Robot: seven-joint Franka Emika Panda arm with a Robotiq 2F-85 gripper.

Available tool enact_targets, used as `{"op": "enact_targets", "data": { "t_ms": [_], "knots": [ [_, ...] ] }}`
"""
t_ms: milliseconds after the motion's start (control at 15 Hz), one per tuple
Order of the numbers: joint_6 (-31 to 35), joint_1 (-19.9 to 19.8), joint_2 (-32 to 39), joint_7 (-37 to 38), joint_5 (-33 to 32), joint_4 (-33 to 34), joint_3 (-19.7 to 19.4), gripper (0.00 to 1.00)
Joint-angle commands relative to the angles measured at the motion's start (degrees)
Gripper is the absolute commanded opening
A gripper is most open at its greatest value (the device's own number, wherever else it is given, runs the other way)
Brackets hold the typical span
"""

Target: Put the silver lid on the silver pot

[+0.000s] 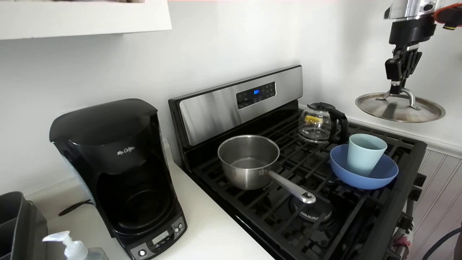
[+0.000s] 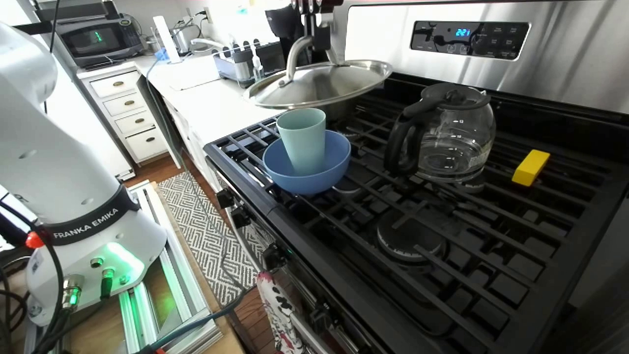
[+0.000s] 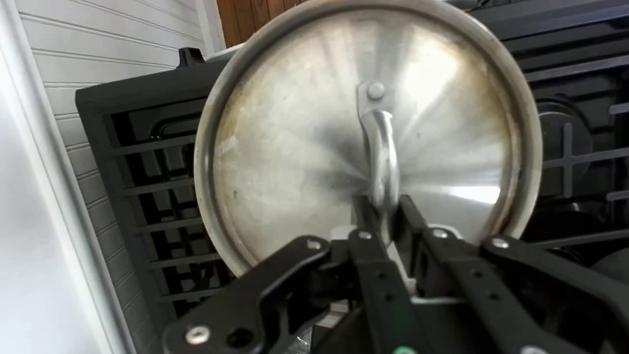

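Silver lid (image 1: 400, 110) hangs in the air by its handle (image 3: 385, 169), gripped between my fingers (image 3: 413, 221), well apart from the counter's (image 1: 213, 224) stove-side edge. Near that edge the silver pot (image 1: 245, 178) stands on the stove (image 1: 260, 213), and I have open grate (image 1: 306, 164) from it across to the blue bowl (image 1: 364, 182). A cup (image 1: 364, 157) sits in that bowl; how much room lies between it and the lid I cannot tell.

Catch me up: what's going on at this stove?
A robot end effector has the silver lid gripped by its handle, held up in the air. The silver pot sits uncovered on the stove, so the lid isn't on yet. A blue bowl with a cup in it and a glass carafe share the stove.
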Motion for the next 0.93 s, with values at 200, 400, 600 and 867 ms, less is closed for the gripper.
{"op": "enact_targets", "data": {
  "t_ms": [200,400,600,867],
  "knots": [
    [-0.1,0.4,0.0,-0.4,-0.2,-0.1,-0.6,0.04],
    [0.9,2.8,3.1,0.4,0.1,4.1,1.7,0.04],
    [0.3,6.2,5.9,0.0,0.7,10.6,4.6,0.04],
    [-4.9,12.0,10.6,-3.8,2.1,22.0,8.9,0.04]
  ]
}}
